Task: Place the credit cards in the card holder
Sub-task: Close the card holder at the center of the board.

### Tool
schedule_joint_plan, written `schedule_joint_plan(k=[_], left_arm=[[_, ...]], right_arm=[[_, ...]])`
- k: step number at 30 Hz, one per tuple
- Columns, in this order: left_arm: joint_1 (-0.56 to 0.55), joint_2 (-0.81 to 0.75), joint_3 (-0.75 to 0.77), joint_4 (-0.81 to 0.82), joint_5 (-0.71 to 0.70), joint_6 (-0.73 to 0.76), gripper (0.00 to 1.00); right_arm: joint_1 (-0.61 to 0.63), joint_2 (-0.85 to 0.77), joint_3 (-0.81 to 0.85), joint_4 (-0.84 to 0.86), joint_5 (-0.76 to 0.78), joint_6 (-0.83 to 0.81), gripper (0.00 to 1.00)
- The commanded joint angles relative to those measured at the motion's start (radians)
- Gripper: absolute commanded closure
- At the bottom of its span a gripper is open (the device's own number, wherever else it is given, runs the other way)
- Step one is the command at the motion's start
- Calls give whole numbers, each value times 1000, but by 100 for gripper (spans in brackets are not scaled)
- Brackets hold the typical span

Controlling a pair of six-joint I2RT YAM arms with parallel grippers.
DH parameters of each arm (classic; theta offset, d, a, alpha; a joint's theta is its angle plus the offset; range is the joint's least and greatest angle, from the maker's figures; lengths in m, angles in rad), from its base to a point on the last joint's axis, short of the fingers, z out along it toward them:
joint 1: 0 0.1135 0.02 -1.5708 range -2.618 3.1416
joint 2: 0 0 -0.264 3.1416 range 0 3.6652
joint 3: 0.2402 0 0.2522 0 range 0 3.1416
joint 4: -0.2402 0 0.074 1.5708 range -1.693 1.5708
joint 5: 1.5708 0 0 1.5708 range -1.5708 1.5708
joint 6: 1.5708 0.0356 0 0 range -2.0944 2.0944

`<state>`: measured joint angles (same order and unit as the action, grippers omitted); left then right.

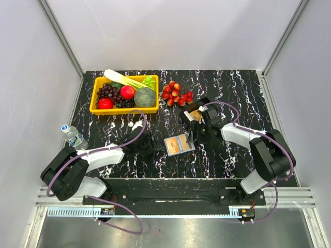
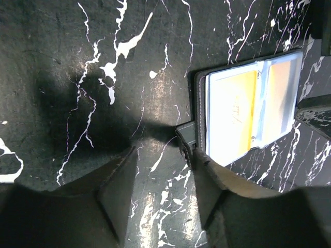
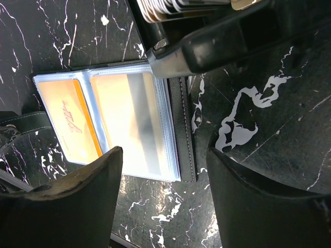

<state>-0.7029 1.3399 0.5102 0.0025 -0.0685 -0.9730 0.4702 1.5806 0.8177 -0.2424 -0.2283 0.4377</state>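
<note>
The card holder (image 1: 179, 144) lies open on the black marble table, black outside with light-blue sleeves. In the right wrist view the card holder (image 3: 181, 129) shows two credit cards in its sleeves, an orange one (image 3: 70, 121) and a paler one with a stripe (image 3: 129, 116). It also shows in the left wrist view (image 2: 253, 108). A stack of cards (image 3: 170, 6) sits in a black tray (image 1: 192, 114) just beyond. My left gripper (image 1: 155, 146) (image 2: 165, 175) is open and empty at the holder's left edge, by its strap. My right gripper (image 1: 193, 137) (image 3: 164, 155) is open and empty over the holder's right edge.
A yellow basket (image 1: 124, 109) of fruit and vegetables stands at the back left. A pile of small red fruits (image 1: 177, 93) lies behind the tray. A water bottle (image 1: 74, 136) lies at the left edge. White walls enclose the table.
</note>
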Motion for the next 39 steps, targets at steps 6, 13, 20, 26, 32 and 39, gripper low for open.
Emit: schedule_joint_plan(k=[6, 13, 20, 26, 32, 39], left_arm=[[-4, 34, 34, 44, 24, -21, 82], [-3, 21, 47, 50, 27, -15, 100], [-4, -41, 137, -1, 62, 48, 100], [-6, 31, 234, 40, 156, 66, 100], [-18, 122, 330, 71, 243, 72, 100], [-58, 211, 378, 172, 331, 36, 100]], right_arm=[[-1, 15, -11, 54, -48, -1, 29], [-1, 16, -15, 55, -31, -1, 29], [1, 18, -29, 84, -52, 24, 27], [1, 18, -43, 127, -117, 55, 28], [-1, -2, -81, 166, -98, 101, 27], [-1, -134, -155, 216, 10, 196, 26]])
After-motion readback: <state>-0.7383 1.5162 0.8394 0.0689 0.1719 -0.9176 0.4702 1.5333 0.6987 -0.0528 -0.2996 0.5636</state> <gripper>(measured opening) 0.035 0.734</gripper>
